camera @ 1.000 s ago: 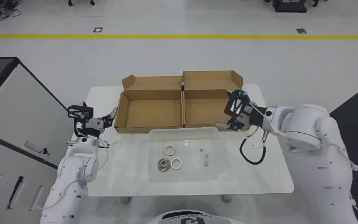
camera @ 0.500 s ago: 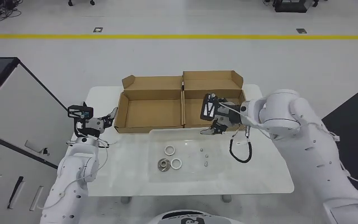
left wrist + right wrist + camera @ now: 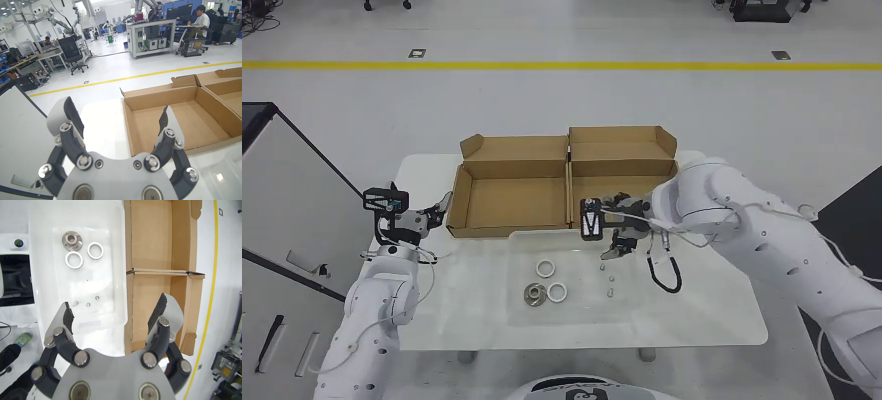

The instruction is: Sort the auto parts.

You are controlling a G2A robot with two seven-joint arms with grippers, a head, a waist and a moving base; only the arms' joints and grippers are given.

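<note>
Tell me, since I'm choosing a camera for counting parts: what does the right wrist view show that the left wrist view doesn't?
Right wrist view: the parts in the clear tray, namely a flanged hub, two rings and three small fasteners, plus the open right gripper. Left wrist view: the open left gripper and workstations across the room. Both: the two cardboard boxes, side by side.
</note>
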